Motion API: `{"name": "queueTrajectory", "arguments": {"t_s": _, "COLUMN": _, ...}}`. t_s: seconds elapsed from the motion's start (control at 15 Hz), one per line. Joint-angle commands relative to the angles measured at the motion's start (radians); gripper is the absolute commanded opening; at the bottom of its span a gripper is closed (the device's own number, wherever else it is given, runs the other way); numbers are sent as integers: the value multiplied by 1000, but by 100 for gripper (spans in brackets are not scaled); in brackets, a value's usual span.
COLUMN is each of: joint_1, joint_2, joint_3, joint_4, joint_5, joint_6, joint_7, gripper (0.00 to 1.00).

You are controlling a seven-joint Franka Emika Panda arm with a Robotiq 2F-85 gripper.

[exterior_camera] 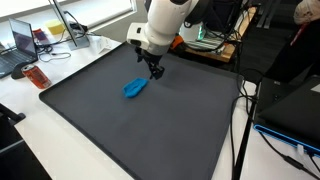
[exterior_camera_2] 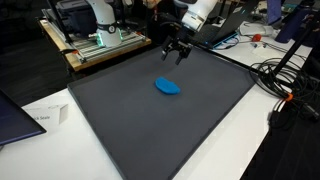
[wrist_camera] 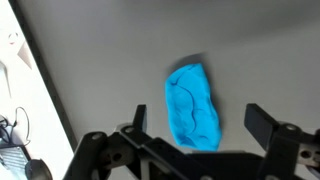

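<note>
Wrist view, nearest: gripper (wrist_camera: 197,110) with its two fingers (wrist_camera: 138,112) spread as wide as they go, pinching nothing. Directly below, framed between them, a crumpled blue cloth (wrist_camera: 193,105) on the dark mat (wrist_camera: 110,50); long side running away from the camera, near end level with the fingertips, no contact visible.

Exterior views, near edge of the mat (exterior_camera: 120,140) (exterior_camera_2: 150,130): bare grey surface bordered by the white table (exterior_camera: 40,140) (exterior_camera_2: 250,140); a paper card by a far corner.

Farther in, past the middle of the mat and toward its far edge: the cloth (exterior_camera: 135,88) (exterior_camera_2: 168,86), lying flat and apart from every edge. Just above it, offset slightly toward the far edge: the gripper (exterior_camera: 153,72) (exterior_camera_2: 176,55), hanging clear of cloth and mat.

Beyond the far edge: a laptop (exterior_camera: 20,40) on the table, cables (exterior_camera_2: 285,80) off one side.

Judged progress: approach made, gripper poised over the cloth; no touch, no grip, no lift as yet. Cloth unmoved on the mat, so everything past the approach left undone.
</note>
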Motion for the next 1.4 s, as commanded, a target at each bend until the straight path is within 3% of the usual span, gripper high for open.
{"name": "queueTrajectory", "arguments": {"t_s": 0.0, "joint_1": 17, "joint_2": 88, "joint_3": -4, "joint_4": 171, "joint_5": 27, "joint_6": -114, "joint_7": -36, "gripper": 100}}
{"name": "queueTrajectory", "arguments": {"t_s": 0.67, "joint_1": -44, "joint_2": 296, "joint_3": -18, "joint_4": 548, "joint_5": 220, "joint_6": -190, "joint_7": -333, "gripper": 100}}
{"name": "queueTrajectory", "arguments": {"t_s": 1.33, "joint_1": -124, "joint_2": 494, "joint_3": -27, "joint_4": 897, "joint_5": 409, "joint_6": -441, "joint_7": -573, "gripper": 100}}
